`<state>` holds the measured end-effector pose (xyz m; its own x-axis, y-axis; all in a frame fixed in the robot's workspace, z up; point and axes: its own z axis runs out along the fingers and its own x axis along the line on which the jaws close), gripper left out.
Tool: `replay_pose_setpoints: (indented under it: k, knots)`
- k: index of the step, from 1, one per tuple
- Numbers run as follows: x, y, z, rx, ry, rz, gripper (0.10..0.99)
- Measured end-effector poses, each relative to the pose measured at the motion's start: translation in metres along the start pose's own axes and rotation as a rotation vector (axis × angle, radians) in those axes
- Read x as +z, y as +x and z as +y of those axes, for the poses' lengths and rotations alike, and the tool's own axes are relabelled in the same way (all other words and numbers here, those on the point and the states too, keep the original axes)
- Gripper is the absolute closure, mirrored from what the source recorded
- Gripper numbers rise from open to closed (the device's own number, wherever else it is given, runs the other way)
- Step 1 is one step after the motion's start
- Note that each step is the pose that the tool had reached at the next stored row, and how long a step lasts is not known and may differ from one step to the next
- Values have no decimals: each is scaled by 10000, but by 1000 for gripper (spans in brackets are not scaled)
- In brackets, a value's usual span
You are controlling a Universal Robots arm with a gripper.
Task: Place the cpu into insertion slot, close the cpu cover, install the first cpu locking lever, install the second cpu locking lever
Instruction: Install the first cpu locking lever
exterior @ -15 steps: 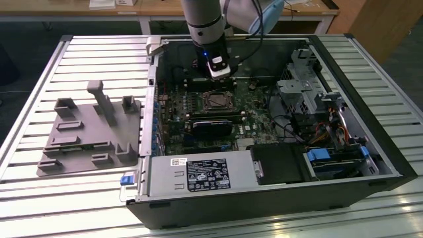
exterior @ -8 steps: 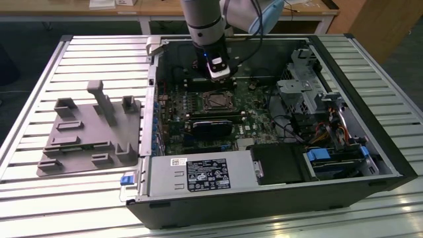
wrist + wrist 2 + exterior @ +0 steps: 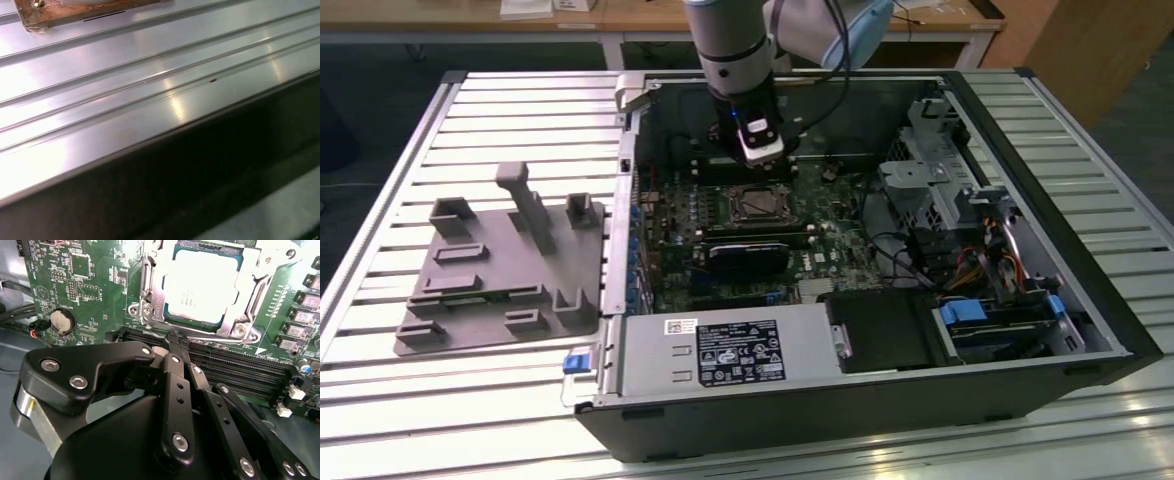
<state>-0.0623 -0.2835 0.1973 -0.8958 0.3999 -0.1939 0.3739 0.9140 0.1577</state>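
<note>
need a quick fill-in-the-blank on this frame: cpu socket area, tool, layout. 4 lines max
The silvery frame around the cpu is the cpu ____.
The tool holds ____.
In the exterior view, the grey fixture lies on the view's ____ of the computer case.
The round coin cell sits on the ____ circuit board.
Missing: cover, nothing, left, green.

We can read no wording. A black label [image 3: 742, 352] with white print and symbols sits on the power supply [image 3: 647, 365], beside a small white sticker [image 3: 680, 325]. Faint dark lines mark the cpu [image 3: 202, 287] and white markings dot the green board [image 3: 95, 270], all too small to read.
</note>
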Motion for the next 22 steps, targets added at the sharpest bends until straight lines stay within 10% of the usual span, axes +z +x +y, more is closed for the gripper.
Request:
replay_pose_setpoints:
  k: [22]
  knots:
    - [-4, -6, -4, 34, 20, -12, 980]
